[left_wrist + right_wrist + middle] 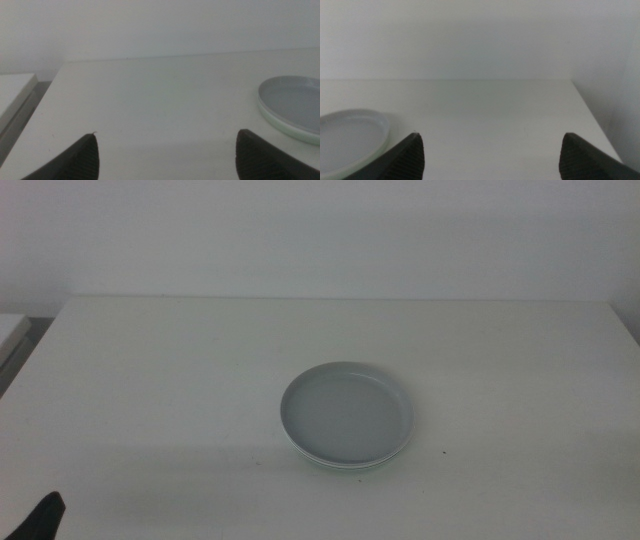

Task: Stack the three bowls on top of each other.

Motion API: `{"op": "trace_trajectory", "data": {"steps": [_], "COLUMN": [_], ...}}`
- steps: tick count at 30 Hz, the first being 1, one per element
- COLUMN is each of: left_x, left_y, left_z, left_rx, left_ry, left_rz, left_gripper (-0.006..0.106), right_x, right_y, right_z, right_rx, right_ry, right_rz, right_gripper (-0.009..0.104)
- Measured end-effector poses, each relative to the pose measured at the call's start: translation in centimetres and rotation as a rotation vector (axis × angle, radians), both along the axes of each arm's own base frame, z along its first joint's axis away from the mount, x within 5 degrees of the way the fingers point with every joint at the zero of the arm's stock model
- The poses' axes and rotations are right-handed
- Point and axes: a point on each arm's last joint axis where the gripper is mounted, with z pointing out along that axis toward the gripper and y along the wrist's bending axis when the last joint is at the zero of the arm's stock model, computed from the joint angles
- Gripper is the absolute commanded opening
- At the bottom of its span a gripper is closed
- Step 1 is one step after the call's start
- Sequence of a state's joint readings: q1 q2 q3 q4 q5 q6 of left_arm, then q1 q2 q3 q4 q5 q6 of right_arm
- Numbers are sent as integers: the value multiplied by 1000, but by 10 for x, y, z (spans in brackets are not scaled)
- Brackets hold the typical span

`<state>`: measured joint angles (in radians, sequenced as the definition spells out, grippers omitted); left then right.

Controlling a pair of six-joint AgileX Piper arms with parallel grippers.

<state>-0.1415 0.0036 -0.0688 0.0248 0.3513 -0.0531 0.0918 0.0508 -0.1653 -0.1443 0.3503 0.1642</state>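
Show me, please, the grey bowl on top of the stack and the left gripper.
grey bowl [346,412], middle view, its inner floor.
left gripper [166,157], left wrist view, midway between its open jaws.

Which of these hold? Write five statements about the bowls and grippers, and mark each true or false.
1. The grey bowl lies topmost. True.
2. The left gripper is shut on a bowl. False: its jaws stand open and empty, with the bowls off to one side.
3. A pale mint green bowl shows its rim under the grey bowl. True.
4. The bowls lie spread apart across the table. False: they sit piled in one place near the table's middle.
5. The right gripper grips the grey bowl's rim. False: its jaws are open, holding nothing, clear of the bowls.
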Motion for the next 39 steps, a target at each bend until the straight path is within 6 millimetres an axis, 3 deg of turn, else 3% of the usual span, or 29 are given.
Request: {"op": "trace_trajectory", "data": {"steps": [5, 11, 20, 39], "left_x": [1, 3, 4, 4], "left_y": [0, 0, 0, 1], "left_z": [-7, -16, -16, -14], "left_rx": [3, 7, 16, 15], "left_ry": [6, 1, -12, -39], "left_rz": [0, -1, 0, 30], "left_gripper": [94, 94, 94, 94], "right_x": [1, 3, 5, 5], "right_y": [0, 1, 2, 3], "right_z": [-28, -44, -37, -35], "right_rx": [-4, -7, 1, 6], "right_ry": [40, 65, -46, -66], "right_rz": [1, 5, 23, 26], "right_gripper": [92, 92, 92, 92]}}
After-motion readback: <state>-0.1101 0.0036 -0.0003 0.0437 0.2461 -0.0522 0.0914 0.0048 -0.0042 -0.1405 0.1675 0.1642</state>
